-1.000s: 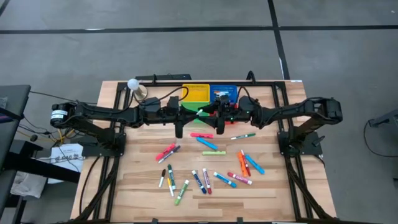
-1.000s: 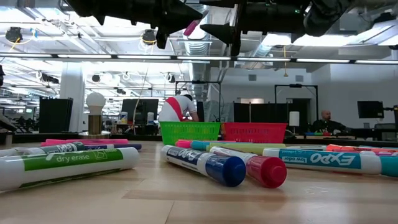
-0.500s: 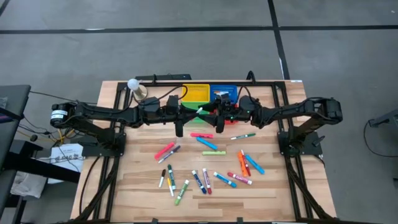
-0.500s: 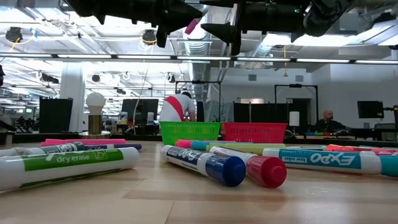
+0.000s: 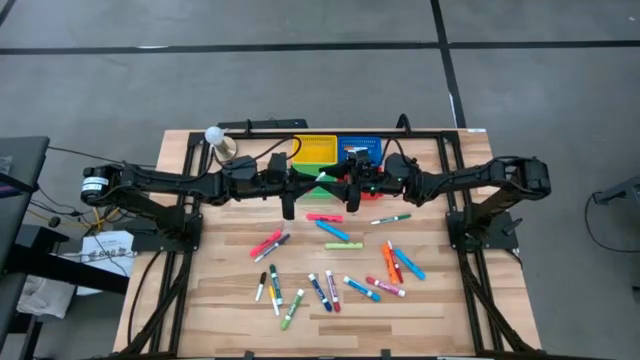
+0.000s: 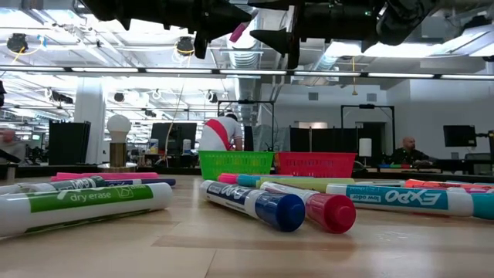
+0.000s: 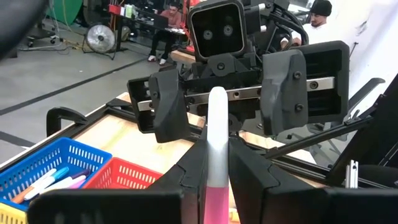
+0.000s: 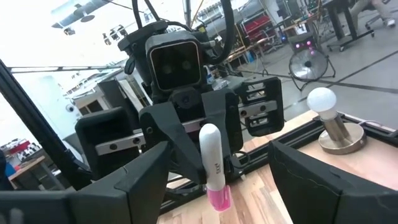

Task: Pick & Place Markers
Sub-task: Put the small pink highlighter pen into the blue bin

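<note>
My left gripper (image 7: pixel 216 163) clamping pink-and-white plastic marker (image 7: pixel 217 140) upright above back of wooden table (image 5: pixel 230 300), facing my right gripper (image 8: pixel 214 168), jaws standing wide, gripping nothing. Remaining loose coloured markers (image 5: pixel 330 262) lying scattered mid-table.

Even overhead light, bright; shadows under the arms on the table (image 5: pixel 220 300) stay soft. Low view: ceiling lights (image 6: pixel 185 45) blow out, arms go to silhouette, nearest markers (image 6: pixel 85 202) slightly soft. Wrist views: bright ceiling and white wall behind, mild glare, own fingers (image 7: pixel 193 180) blurred up close, edges bowed.
</note>
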Controlling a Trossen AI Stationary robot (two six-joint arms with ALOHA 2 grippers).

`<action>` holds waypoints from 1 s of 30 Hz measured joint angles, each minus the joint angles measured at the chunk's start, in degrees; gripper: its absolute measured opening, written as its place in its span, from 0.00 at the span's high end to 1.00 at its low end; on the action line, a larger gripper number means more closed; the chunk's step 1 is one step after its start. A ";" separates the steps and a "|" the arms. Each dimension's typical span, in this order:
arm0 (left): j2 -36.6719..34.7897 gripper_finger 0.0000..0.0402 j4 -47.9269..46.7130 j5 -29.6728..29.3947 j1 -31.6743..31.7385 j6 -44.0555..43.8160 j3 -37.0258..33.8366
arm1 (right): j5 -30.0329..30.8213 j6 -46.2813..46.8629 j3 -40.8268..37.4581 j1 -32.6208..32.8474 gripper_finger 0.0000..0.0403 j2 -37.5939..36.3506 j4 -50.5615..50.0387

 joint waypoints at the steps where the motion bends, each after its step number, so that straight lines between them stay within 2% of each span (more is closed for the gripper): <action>1: 0.00 0.87 0.00 0.00 0.01 0.00 0.00 | 0.00 0.00 0.00 0.00 0.37 0.00 0.00; 10: 0.00 0.87 0.09 0.00 -0.01 0.00 0.00 | 0.13 -0.02 0.04 0.00 0.53 0.00 1.45; 21: 0.00 0.87 0.13 0.00 0.01 0.00 0.00 | 0.06 -1.32 1.00 0.00 0.62 0.00 1.22; 30: 0.00 0.87 0.20 0.00 -0.01 0.00 0.00 | 0.07 -1.38 1.00 0.00 0.78 0.00 1.05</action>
